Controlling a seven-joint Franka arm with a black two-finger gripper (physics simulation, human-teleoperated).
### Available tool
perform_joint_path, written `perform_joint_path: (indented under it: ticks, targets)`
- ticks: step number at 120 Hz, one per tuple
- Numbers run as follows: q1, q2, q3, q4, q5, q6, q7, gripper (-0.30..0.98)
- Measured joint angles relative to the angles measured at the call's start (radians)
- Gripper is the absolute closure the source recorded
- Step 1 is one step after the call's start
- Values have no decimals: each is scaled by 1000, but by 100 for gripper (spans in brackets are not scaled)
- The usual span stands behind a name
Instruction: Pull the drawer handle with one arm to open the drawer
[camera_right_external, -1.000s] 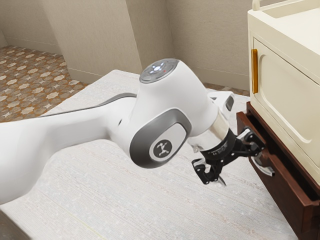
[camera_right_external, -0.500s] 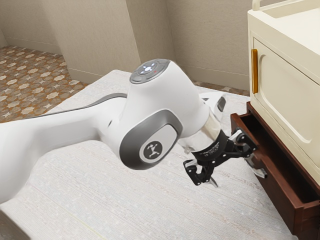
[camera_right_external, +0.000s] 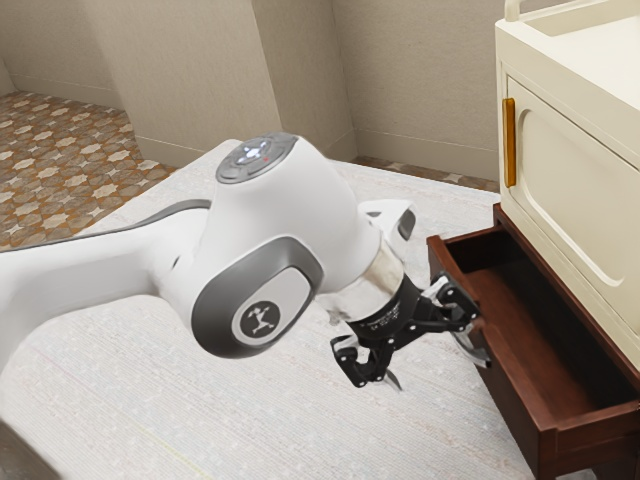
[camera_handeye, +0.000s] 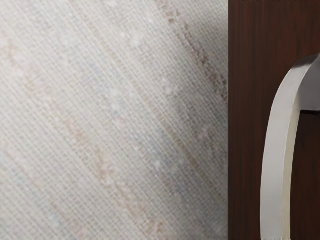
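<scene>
Exterior view, claw (camera_right_external: 430, 364) at handle (camera_right_external: 479, 354), drawer rim (camera_right_external: 526, 396) jutting

The drawer (camera_right_external: 516, 410) has slid farther open, the claw (camera_right_external: 440, 371) moving along.

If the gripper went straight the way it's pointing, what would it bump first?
Probably the pale woven surface, though the gripper might brush the silver handle beside it; depth is unclear.

Dark reddish-brown drawer (camera_right_external: 506, 400), silver handle (camera_handeye: 276, 150).
</scene>
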Motion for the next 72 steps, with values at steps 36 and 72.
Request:
perform_joint_path:
  ticks: [36, 72]
  targets:
    - [0, -51, 14, -38, 11, -27, 6, 0]
    - [-4, -110, 32, -108, 11, -37, 17, 0]
